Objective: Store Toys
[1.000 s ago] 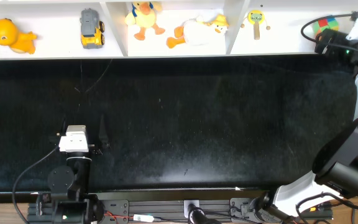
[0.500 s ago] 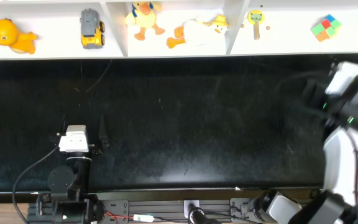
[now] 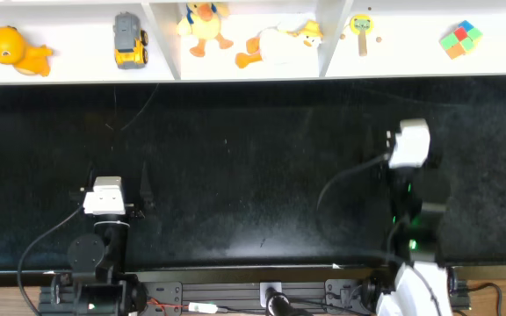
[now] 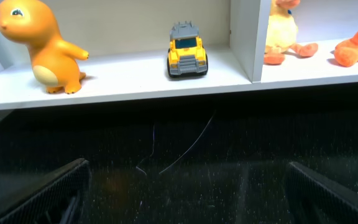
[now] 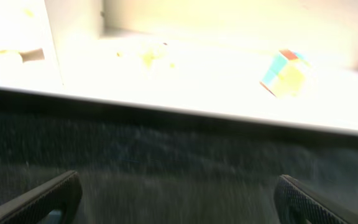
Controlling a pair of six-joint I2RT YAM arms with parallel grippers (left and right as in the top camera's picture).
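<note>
Watch your right gripper [image 5: 178, 200]: fingers apart, empty, cube [image 5: 284, 73] ahead on shelf [image 3: 235, 72]. Careless forward push could knock cube out. Your left gripper [image 4: 188, 190] also apart, empty, truck [image 4: 188, 50] ahead. Shelf bays: orange toy [image 4: 41, 46] with truck; duck [image 3: 205, 24] with lying duck [image 3: 278, 44]; rattle [image 3: 362, 30] with cube.

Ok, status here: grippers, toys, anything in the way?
Left gripper, right gripper open, empty, over the mat. Cube on shelf, rightmost bay. Nothing in the way.
</note>
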